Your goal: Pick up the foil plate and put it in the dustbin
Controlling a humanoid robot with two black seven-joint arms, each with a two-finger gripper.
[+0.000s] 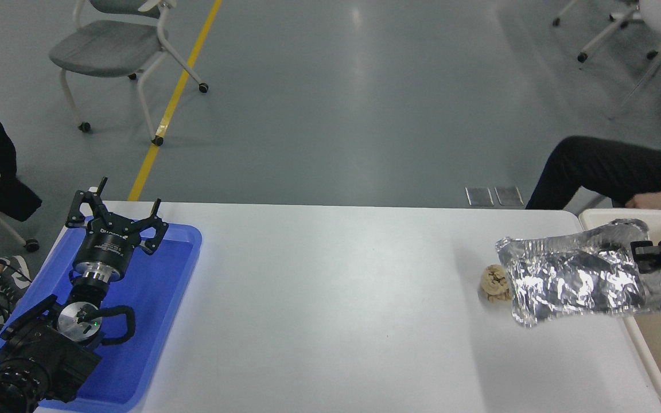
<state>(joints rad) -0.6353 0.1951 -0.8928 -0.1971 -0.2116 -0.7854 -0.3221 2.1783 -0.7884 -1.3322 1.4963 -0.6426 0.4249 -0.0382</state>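
Right tool [646,257] holds foil plate [577,280] raised over the table's right end, overlapping dustbin [646,355] rim

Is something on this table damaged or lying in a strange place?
The foil plate, held by the right gripper, is badly crumpled. A small tan paper wad lies loose on the table beside it.

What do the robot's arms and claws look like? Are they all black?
Mostly black. The left claw has thin, spidery black fingers on a round black body with small white lettering, then a shiny silver ring behind it. Further back sit a silver disc with a tiny green light and a looping black cable. The right claw shows only a blocky black tip at the picture's edge.
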